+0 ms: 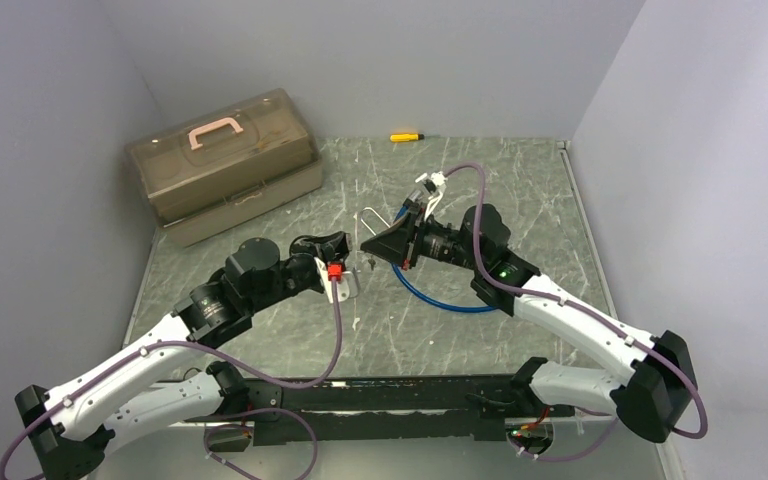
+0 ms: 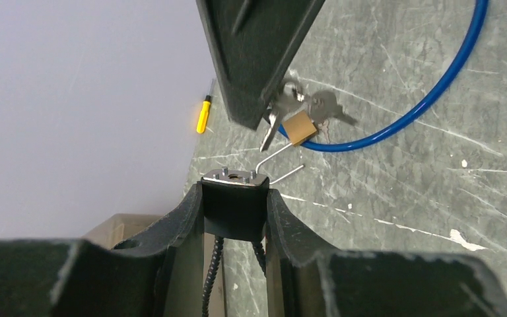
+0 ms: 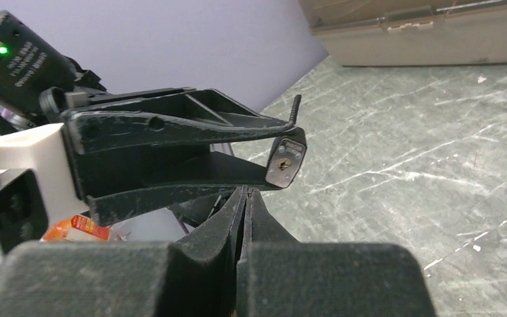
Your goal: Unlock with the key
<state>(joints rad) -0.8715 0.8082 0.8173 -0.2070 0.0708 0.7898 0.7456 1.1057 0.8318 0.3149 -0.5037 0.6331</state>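
Bench [image 1: 410, 335]: scratched grey-green top between plain walls. Brown translucent toolbox [image 1: 225, 160] with a pink handle sits at the far left, well apart from the work and not involved.

Both arms meet over mid-bench, tips facing each other. Left hand [image 2: 235, 198] is clamped on the black lock [image 2: 234, 177], one finger on each flank. The metal keyhole face is turned outward towards the other arm, probably so the keyway is presented and braced against push and twist. Black braided cord runs back from the lock between the fingers.

Right hand [image 3: 245, 198]: fingers pressed together. From the left wrist, the key [image 2: 269, 135] juts from its tip with the blade angled down towards the lock. The rest of the bunch dangles beside it, and a small brass padlock [image 2: 299, 127] lies on the bench below. The exact pinch point is hidden behind the finger.

Blue cable [image 2: 370, 139] lies in a loop on the bench beneath the right hand.

Judgement: alignment step. Key tip is near the keyhole but apart from it, not yet inserted. The blade looks off-axis to the keyway and needs squaring up. The dangling bunch could snag.

Yellow-handled screwdriver [image 1: 406, 136] lies at the far edge, unused.
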